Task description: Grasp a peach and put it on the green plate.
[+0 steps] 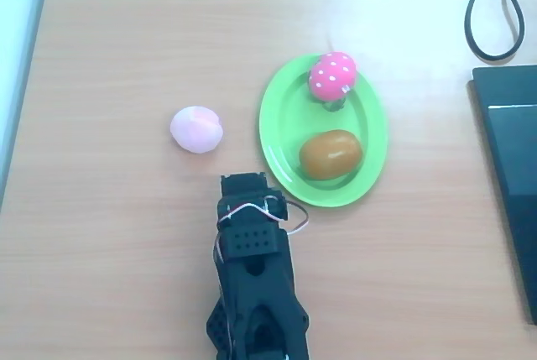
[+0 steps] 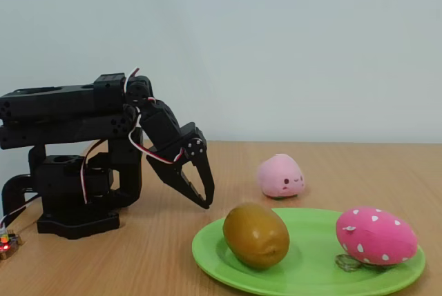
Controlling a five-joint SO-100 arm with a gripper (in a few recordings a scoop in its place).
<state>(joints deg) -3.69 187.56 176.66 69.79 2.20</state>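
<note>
Resting: peach [image 1: 196, 129] on bare tabletop [image 1: 109, 234], left of green plate [image 1: 275, 138] in overhead view, clear gap btwn the two; nothing touches it.
Peach, fixed view: peach [image 2: 281, 176] sits behind the green plate [image 2: 207, 258], apart from its rim; pale pink w/ small printed face on the side twd camera.
Green plate: lime oval, raised rim, flat on tabletop; carries 2 toys.
Plate contents: brown oval toy [image 1: 331, 153] on the plate half nearer the arm in overhead view; hot-pink dotted toy [image 1: 332, 74] at the far end, partly over the rim. Fixed view: brown oval toy [image 2: 255, 235] left, hot-pink dotted toy [image 2: 376, 235] right, w/ small metal ring under it.
Arm: black arm [image 1: 252, 293] folded low, enters from bottom edge in overhead view; white + red wires loop round the wrist.
Jaws: gripper [image 2: 206, 196] points down and twd the plate, tips at tabletop, just left of plate rim in fixed view; fingers close together w/ only a thin gap, holding nothing. Overhead view: gripper [image 1: 244, 180] sits near the peach, below and right of it, not touching.
Other: black cable [image 1: 495, 16] at top right, dark flat device [image 1: 512, 167] at right edge, well apart from plate.
</note>
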